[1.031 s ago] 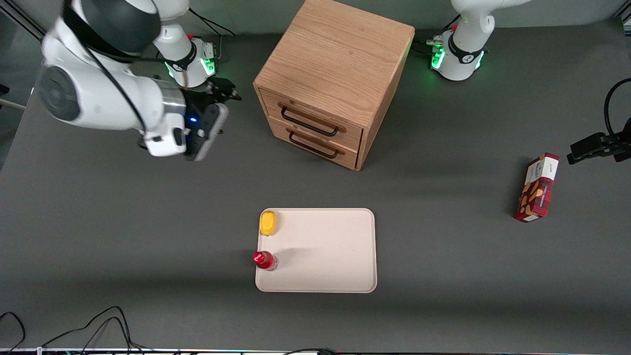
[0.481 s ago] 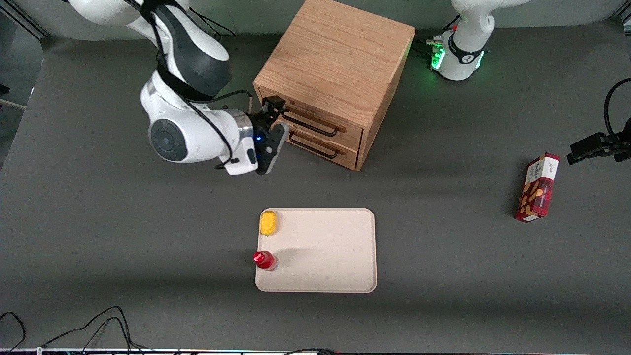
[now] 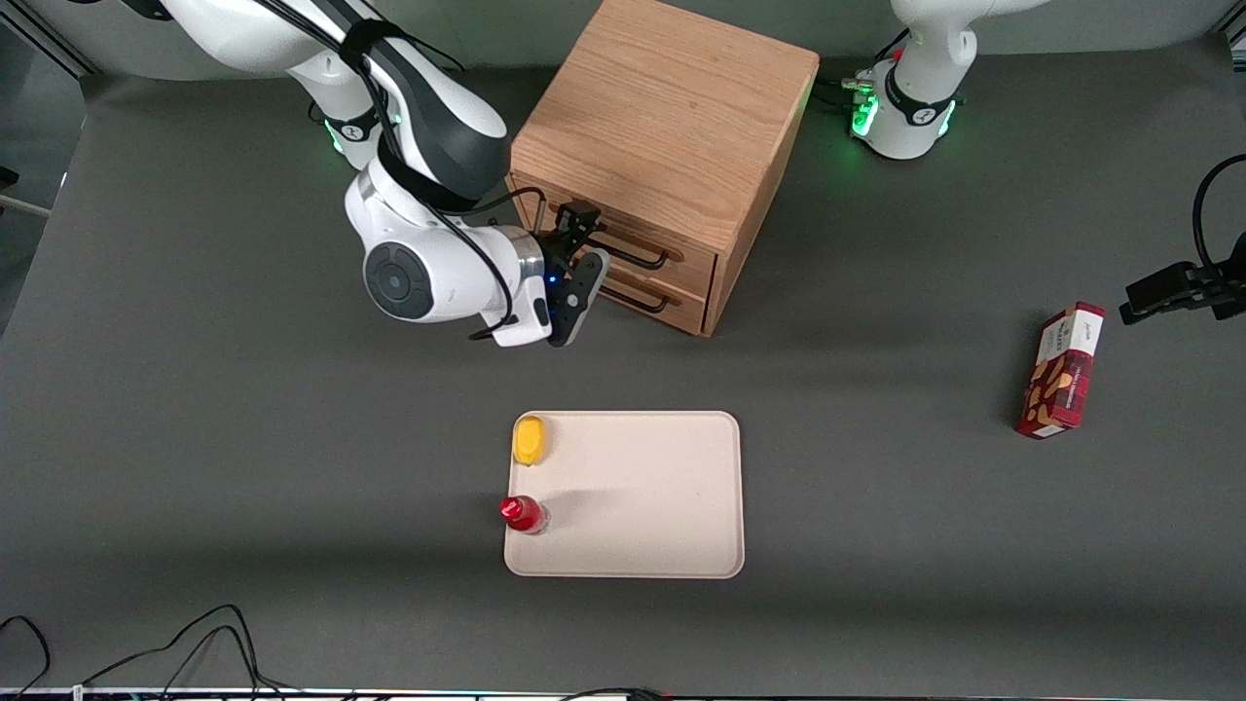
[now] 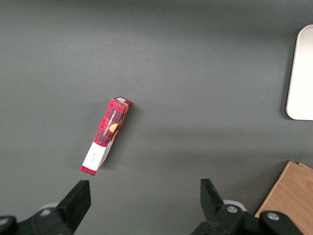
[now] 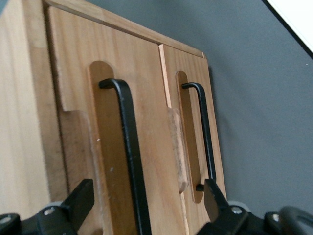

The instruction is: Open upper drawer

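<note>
The oak cabinet (image 3: 662,117) stands at the back middle of the table with both drawers closed. The upper drawer (image 3: 693,261) has a light wood front and a thin black bar handle (image 3: 638,255). My gripper (image 3: 584,232) is in front of that drawer at the handle's end nearer the working arm. In the right wrist view the gripper (image 5: 146,196) is open, and the upper handle bar (image 5: 128,147) runs between its fingers (image 5: 80,198) without touching either. The upper drawer front (image 5: 146,73) fills the view beside the lower drawer (image 5: 191,61) and its handle (image 5: 203,127).
A beige tray (image 3: 662,487) lies nearer the front camera than the cabinet, with a yellow item (image 3: 530,440) and a red bottle (image 3: 523,513) on its edge. A red box (image 3: 1061,370), also in the left wrist view (image 4: 105,137), lies toward the parked arm's end.
My gripper has swung in from the working arm's end of the table to the cabinet front and now straddles the upper drawer's handle. The drawers have not moved.
</note>
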Motion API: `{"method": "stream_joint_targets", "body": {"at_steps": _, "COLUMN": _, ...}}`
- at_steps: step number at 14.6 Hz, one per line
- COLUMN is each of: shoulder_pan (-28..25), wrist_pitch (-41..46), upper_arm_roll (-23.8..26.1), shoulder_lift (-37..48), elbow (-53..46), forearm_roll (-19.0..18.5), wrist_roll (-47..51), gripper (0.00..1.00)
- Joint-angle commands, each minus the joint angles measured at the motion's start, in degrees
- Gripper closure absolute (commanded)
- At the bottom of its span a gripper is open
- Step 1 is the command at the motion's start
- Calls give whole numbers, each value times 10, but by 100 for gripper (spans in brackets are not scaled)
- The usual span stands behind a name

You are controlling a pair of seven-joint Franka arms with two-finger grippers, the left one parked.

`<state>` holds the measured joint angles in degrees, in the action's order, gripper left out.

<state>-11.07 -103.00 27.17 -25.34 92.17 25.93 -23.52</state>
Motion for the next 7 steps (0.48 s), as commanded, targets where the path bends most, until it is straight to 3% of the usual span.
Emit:
{"method": "stream_joint_targets", "body": {"at_steps": 1, "shoulder_pan": -4, "wrist_pitch": -31, "upper_arm_roll": 7, "shoulder_lift": -10, "elbow": 12, "forearm_roll": -10, "wrist_roll": -4, "gripper": 0}}
{"method": "stream_joint_targets", "body": {"at_steps": 7, "shoulder_pan": -4, "wrist_pitch": -59, "upper_arm_roll": 12, "shoulder_lift": -31, "elbow": 15, "forearm_roll": -24, "wrist_roll": -3, "gripper": 0}}
